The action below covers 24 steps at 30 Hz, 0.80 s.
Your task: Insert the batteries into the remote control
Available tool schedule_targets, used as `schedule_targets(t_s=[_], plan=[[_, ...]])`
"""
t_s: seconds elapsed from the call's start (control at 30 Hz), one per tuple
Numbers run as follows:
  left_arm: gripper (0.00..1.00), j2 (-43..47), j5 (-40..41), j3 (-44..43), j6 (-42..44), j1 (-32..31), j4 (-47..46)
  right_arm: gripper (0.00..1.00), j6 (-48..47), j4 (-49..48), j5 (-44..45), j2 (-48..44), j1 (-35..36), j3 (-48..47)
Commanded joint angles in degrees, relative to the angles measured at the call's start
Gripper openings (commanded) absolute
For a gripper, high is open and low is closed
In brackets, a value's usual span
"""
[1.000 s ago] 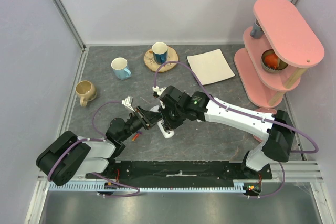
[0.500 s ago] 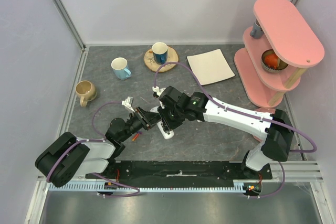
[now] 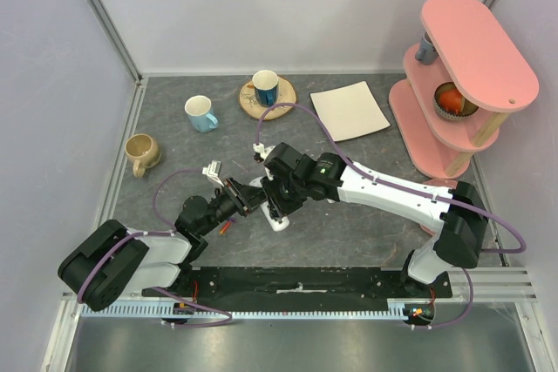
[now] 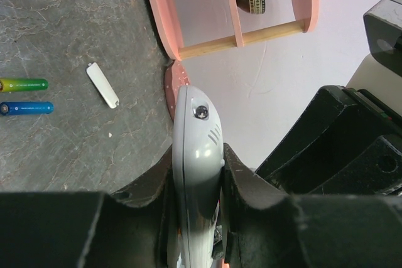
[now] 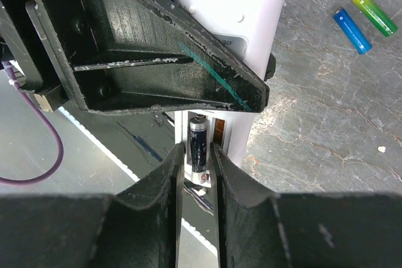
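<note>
There's the left gripper (image 4: 198,162) clamped on the light, likely slick remote control (image 4: 195,123), and against the remote's back the right gripper (image 5: 198,152) flanks a dark battery (image 5: 199,133), pinched or loose I can't tell: tiny, rigid, surely roll-prone, best gripped mid-barrel.

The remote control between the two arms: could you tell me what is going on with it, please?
The left gripper is clamped on the remote control, presenting it to the other arm. The right gripper has its fingers either side of a dark battery at the remote's open compartment; whether they pinch it or stand just clear, I cannot tell. A green battery and a blue battery lie side by side on the table, not yet loaded.
</note>
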<state>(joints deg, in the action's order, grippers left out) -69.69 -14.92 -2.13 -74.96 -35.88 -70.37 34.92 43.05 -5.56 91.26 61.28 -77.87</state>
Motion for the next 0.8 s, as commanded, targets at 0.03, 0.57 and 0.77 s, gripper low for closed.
schedule_targets(t_s=[0.03, 0.57, 0.77], plan=[[0.02, 1.31, -0.11, 0.99, -0.45, -0.86, -18.14, 0.32, -0.64, -0.34, 1.43, -0.38, 0.07, -1.32], [0.02, 0.43, 0.15, 1.16, -0.01, -0.86, -18.14, 0.45, -1.17, 2.04, 3.01, -0.56, -0.37, -3.78], [0.02, -0.27, 0.06, 0.99, -0.01, -0.86, -18.14, 0.45, -1.25, 2.92, 4.07, -1.26, -1.07, -5.10]])
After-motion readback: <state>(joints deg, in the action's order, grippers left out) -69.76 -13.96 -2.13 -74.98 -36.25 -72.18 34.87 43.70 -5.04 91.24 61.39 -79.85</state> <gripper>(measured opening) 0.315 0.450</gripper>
